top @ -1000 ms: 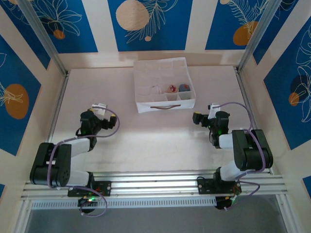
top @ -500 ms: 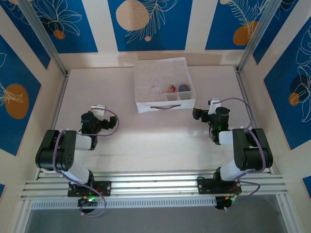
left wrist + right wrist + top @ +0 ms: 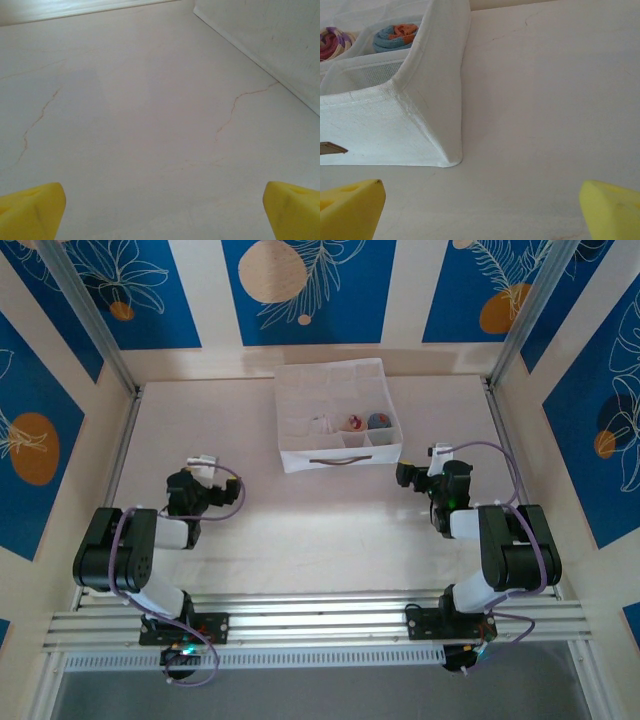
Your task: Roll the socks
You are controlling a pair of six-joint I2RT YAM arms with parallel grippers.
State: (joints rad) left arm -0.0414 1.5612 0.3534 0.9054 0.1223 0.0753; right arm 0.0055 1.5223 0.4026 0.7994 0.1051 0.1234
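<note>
Now, the three rolled socks [image 3: 352, 423] already sit side by side in compartments of the white box [image 3: 340, 456]. Your right hand [image 3: 481, 210] hangs low just beside the box's near corner, so a careless sweep could shove the soft wall and spill a roll. Both arms are folded back. The left hand [image 3: 162, 207] hovers over bare worktop [image 3: 150, 100]. Each hand is spread wide and empty.

Soft, even light from above — the pale worktop [image 3: 300, 530] looks bright, almost washed out, and the box [image 3: 410, 120] throws only a faint shadow. Close up, the yellow fingertips [image 3: 31, 212] of the left end effector [image 3: 160, 215] look slightly blurred — edges soft.
</note>
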